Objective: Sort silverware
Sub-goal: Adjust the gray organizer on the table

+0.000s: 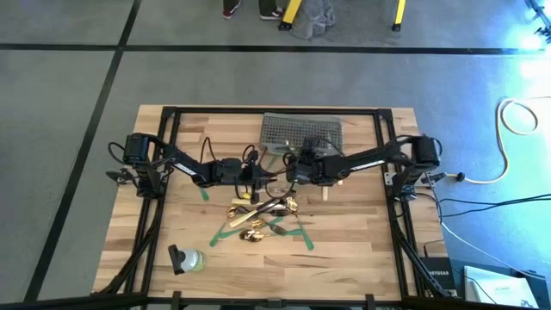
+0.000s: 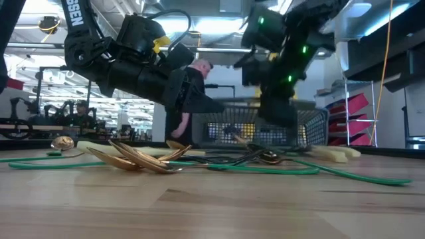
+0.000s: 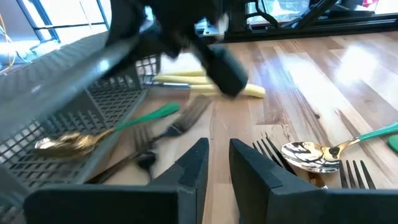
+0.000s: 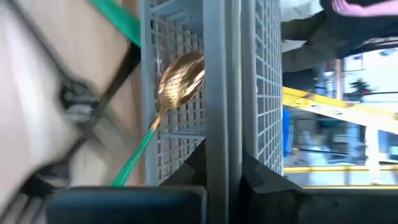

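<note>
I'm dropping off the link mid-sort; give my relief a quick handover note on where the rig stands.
Left gripper: open, empty, low beside the basket.
Right gripper: astride a basket wall, apparently clamped on it.
Done: one spoon lies in the basket.
Left: the pile of spoons and forks on the table, plus knives lying by the basket.

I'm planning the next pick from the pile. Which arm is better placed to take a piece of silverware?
The left. Its gripper hangs open just over the pile, a gold spoon and forks right ahead. The right gripper is busy: its fingers are clamped on a wall of the mesh basket.
</note>
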### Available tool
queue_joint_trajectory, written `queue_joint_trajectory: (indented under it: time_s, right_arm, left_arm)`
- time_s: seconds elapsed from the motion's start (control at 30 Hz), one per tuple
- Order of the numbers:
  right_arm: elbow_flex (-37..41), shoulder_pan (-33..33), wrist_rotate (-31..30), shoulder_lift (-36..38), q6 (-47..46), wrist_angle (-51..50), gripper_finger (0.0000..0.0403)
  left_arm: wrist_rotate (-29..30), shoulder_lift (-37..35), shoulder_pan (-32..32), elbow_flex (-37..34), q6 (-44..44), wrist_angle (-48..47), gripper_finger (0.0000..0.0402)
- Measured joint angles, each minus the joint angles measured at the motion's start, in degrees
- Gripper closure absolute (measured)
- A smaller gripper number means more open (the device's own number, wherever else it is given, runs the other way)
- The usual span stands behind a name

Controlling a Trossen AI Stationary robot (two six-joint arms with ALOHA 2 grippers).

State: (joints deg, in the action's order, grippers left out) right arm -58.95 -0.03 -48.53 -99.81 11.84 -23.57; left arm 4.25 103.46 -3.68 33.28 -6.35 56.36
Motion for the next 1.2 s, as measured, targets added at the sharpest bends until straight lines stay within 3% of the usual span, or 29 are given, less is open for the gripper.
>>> queue_joint_trajectory:
  time_s: [0.2,0.4,1.0,1.2]
  right_arm:
    - [-4.7,0.0,5.7,4.74,-3.64,-5.85,0.0402]
    - [-9.49,-0.9,7.48,5.05,-3.89,-11.37,0.0402]
    - [-9.79,-10.88,13.39,5.42,-0.23,-12.55,0.0403]
    - [-16.26,-14.49,21.21,7.94,-3.6,-20.17,0.0403]
  left_arm:
    - [0.0,0.0,0.0,0.0,0.01,0.03,0.0353]
    - [0.0,0.0,0.0,0.0,0.13,0.04,0.0353]
    - [0.0,0.0,0.0,0.0,0.17,-0.03,0.0353]
    - [-0.02,0.0,0.01,0.0,0.16,-0.23,0.0353]
